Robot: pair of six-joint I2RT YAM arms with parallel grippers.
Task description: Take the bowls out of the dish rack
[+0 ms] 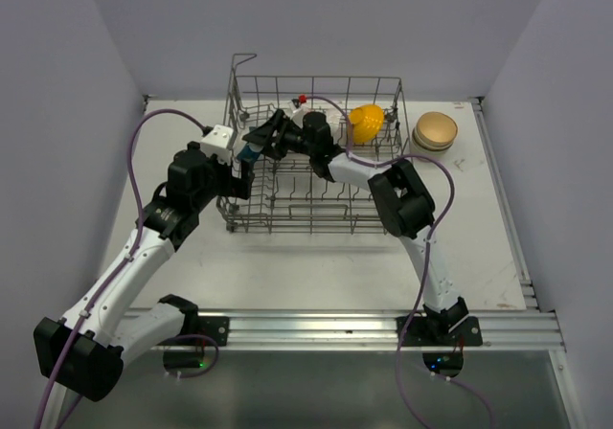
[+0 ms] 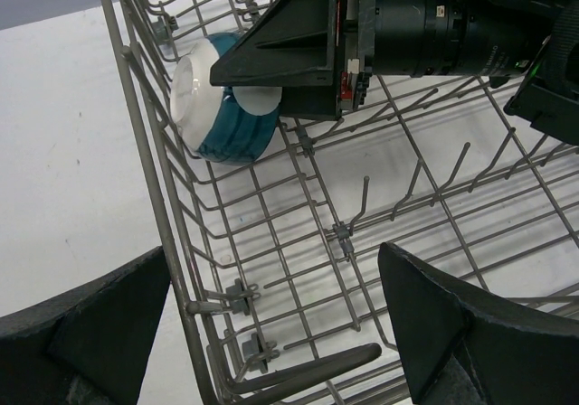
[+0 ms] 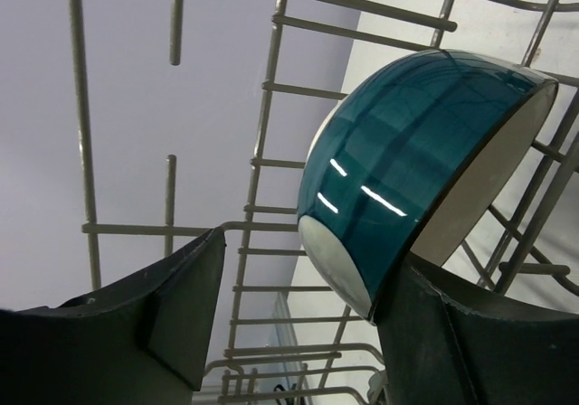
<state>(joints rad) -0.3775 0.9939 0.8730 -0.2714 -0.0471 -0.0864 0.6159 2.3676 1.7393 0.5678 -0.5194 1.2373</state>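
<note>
The grey wire dish rack (image 1: 316, 211) stands mid-table. A teal and white bowl (image 1: 251, 154) lies on its side at the rack's left end, also in the left wrist view (image 2: 222, 127) and the right wrist view (image 3: 407, 170). My right gripper (image 1: 264, 142) reaches into the rack and is open, with the teal bowl between its fingers, against the right finger (image 3: 470, 333) and apart from the left one. My left gripper (image 2: 271, 333) is open and empty, straddling the rack's left wall (image 2: 149, 152). A yellow bowl (image 1: 366, 123) sits at the rack's back right.
A stack of beige bowls (image 1: 436, 130) stands on the table right of the rack. Upright tines (image 2: 365, 193) rise from the rack floor. A raised wire loop (image 1: 241, 61) stands at the rack's back left corner. Walls enclose the table on three sides.
</note>
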